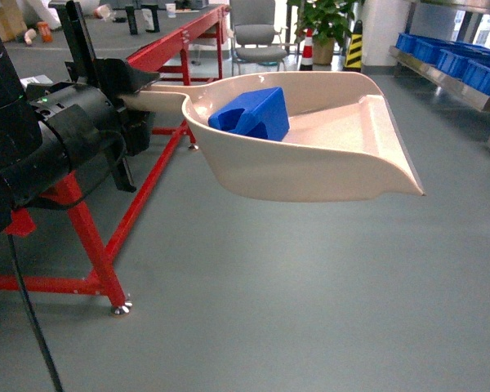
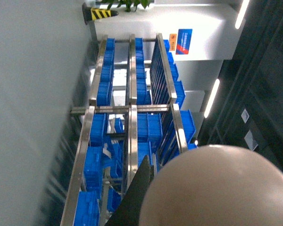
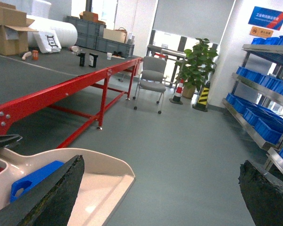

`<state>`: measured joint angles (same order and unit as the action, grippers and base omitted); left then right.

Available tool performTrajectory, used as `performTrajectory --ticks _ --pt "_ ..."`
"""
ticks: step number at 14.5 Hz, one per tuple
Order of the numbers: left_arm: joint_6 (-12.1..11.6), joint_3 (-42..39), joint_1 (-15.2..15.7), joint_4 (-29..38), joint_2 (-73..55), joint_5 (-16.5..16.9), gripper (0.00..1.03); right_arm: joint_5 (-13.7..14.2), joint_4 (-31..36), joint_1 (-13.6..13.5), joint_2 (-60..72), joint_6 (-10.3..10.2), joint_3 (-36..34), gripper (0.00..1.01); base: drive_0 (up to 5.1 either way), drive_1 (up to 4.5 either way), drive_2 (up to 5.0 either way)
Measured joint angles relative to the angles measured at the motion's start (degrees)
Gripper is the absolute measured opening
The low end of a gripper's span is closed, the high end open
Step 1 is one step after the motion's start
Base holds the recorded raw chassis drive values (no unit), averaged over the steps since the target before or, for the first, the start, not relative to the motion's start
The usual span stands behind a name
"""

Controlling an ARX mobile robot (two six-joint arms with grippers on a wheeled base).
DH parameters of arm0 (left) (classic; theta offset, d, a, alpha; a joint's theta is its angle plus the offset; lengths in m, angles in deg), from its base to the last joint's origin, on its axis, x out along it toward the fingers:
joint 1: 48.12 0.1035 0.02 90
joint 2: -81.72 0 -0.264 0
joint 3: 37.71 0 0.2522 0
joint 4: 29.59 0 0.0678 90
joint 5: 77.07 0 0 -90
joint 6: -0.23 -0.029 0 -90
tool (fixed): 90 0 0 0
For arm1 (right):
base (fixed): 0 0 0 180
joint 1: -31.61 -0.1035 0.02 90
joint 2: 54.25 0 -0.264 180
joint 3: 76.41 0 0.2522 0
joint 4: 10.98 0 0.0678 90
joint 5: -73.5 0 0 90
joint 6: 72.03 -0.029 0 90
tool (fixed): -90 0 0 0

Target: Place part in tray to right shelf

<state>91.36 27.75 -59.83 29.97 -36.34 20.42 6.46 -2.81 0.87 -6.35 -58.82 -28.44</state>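
Tray (image 1: 327, 155): a cream scoop held out level above the grey floor (image 1: 310, 310), its wide lip pointing away from the left hand.
Part (image 1: 253, 114): a small blue block lying inside the tray, at the deep back end near the handle (image 1: 151, 100); in the right wrist view it shows at the tray's near wall (image 3: 30, 179).
Left hand (image 1: 135, 86): clenched on the tray's handle, its black fingers around the stem just behind the bowl.
Right hand (image 3: 160, 197): released, its two dark fingers (image 3: 47, 200) spread wide and holding nothing, the tray just below its left finger.
Shelf (image 1: 449, 69): a steel rack with blue crates (image 1: 474, 69), well beyond the tray's lip; the left wrist view shows its rails (image 2: 132, 108).
Surface (image 1: 184, 37): a red-framed bench behind the tray's handle.
Chair (image 1: 257, 37): grey, beyond the tray, next to a plant (image 1: 322, 20).
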Motion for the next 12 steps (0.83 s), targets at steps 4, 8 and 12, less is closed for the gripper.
performTrajectory --ticks 4,8,12 --pt "0.00 0.00 -0.37 0.11 0.00 -0.09 0.12 0.26 0.04 0.07 -0.42 0.00 0.00 0.98 2.4 -1.74 -0.7" --pt "0.11 -0.02 -0.04 0.44 0.11 0.00 0.12 -0.02 0.28 -0.04 -0.44 0.00 0.00 0.98 0.0 3.30 -3.2" --pt "0.04 -0.07 0.17 -0.26 0.11 0.00 0.12 0.00 -0.04 0.00 -0.26 0.00 0.00 0.98 0.0 4.30 -4.4"
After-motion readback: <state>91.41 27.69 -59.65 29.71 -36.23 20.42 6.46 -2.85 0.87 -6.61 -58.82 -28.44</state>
